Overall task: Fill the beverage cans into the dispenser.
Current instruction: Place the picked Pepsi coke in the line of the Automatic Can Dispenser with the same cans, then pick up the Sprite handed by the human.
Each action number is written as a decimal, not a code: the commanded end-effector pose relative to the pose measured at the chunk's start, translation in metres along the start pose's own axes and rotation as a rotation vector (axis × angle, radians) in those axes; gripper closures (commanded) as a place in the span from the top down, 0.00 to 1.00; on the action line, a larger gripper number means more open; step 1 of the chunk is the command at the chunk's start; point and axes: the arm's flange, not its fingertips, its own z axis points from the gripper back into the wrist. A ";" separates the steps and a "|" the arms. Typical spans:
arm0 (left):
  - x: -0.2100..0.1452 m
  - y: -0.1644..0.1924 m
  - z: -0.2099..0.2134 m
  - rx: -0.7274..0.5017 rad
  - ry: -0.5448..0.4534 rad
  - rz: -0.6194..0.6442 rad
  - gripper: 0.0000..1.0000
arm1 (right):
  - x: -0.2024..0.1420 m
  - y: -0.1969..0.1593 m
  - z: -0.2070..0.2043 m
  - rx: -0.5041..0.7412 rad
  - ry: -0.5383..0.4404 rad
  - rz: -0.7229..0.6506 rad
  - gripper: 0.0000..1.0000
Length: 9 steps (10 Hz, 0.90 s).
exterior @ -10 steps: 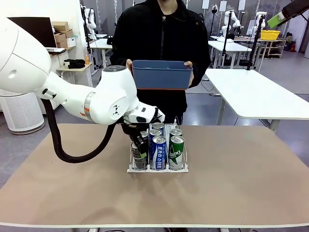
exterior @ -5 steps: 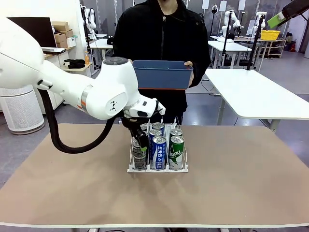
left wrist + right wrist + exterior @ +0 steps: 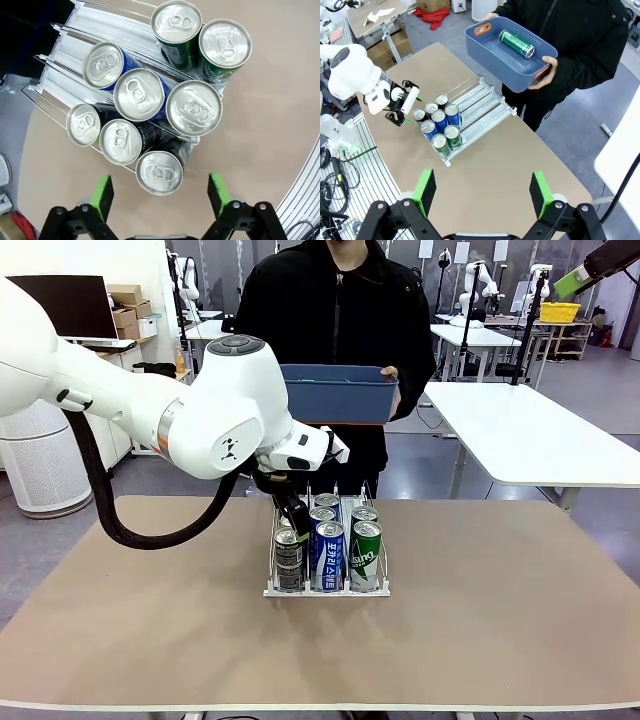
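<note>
Beige counter (image 3: 500, 630) carried the dispenser (image 3: 325, 591), eight cans (image 3: 140, 95) in its lanes. Left fingers (image 3: 103, 192) hung spread just above its front black-grey can (image 3: 160, 172); right fingers (image 3: 426, 189) stood spread high over it. Beyond it, a person (image 3: 335, 310) held a blue bin (image 3: 490, 55) with one green can (image 3: 516, 43).

The front ends of the three lanes of the rack (image 3: 325, 590) are blocked by cans (image 3: 329, 550) packed touching one another, while the rear stretches are seen to be open. The room above the left lane is taken up by the left tool (image 3: 161, 191), spread wide, and its arm. Bare desk (image 3: 500, 620) is found on both sides of the rack. Beyond the far edge, a blue bin (image 3: 337, 395) is held up by a person.
</note>
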 end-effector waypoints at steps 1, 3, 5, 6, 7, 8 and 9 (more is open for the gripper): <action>0.001 0.005 -0.003 -0.004 0.003 0.002 1.00 | -0.001 0.000 -0.001 0.004 0.001 -0.001 1.00; 0.001 0.005 -0.003 -0.004 0.003 0.002 1.00 | -0.001 0.000 -0.001 0.004 0.001 -0.001 1.00; 0.001 0.005 -0.003 -0.004 0.003 0.002 1.00 | -0.001 0.000 -0.001 0.004 0.001 -0.001 1.00; 0.001 0.005 -0.003 -0.004 0.003 0.002 1.00 | -0.001 0.000 -0.001 0.004 0.001 -0.001 1.00; 0.000 0.002 -0.004 -0.005 0.005 0.004 1.00 | -0.001 0.000 -0.001 0.004 0.001 -0.001 1.00; -0.006 0.011 0.019 -0.064 -0.021 -0.014 1.00 | -0.001 0.000 -0.001 0.004 0.001 -0.001 1.00; -0.016 0.022 0.046 -0.070 -0.049 -0.012 1.00 | -0.001 0.000 -0.001 0.004 0.001 -0.001 1.00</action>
